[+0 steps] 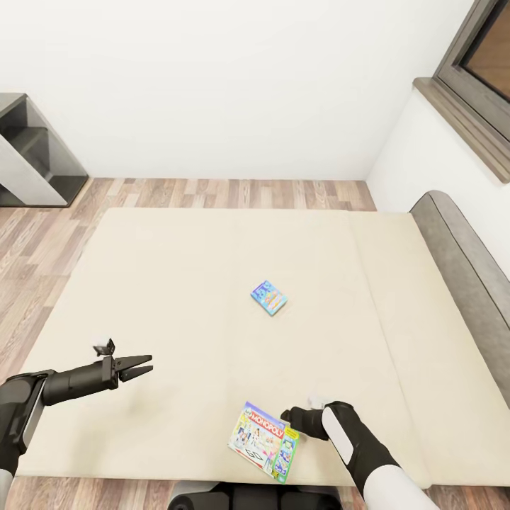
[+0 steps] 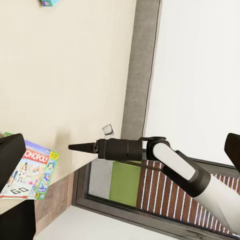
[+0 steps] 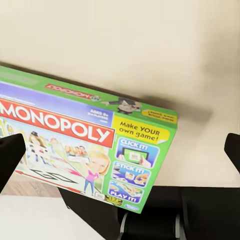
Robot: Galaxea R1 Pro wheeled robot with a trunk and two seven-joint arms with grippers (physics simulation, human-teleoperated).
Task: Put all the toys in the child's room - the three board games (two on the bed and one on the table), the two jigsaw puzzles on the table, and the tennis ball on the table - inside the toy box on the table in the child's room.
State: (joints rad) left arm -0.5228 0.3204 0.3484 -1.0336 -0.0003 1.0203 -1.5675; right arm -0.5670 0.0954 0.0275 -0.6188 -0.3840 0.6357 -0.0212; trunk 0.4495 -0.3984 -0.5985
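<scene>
Head view: right claw (image 1: 289,414) visible past its wrist.

White-walled room with a wood-plank floor

Plain white walls (image 1: 234,85) meet the brown plank floor (image 1: 234,193) just behind the bed (image 1: 177,283); a grey headboard (image 1: 467,262) borders its right side, a dark-framed window (image 1: 482,64) sits above that, and a grey-and-white unit (image 1: 32,159) stands beyond the bed's far left corner.

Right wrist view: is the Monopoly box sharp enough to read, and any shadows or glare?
Right wrist view: Monopoly box sharp, lettering readable, soft shadow on the bed beside it, no glare. Head view: evenly lit, small blue box crisp but its print too small to read.
</scene>
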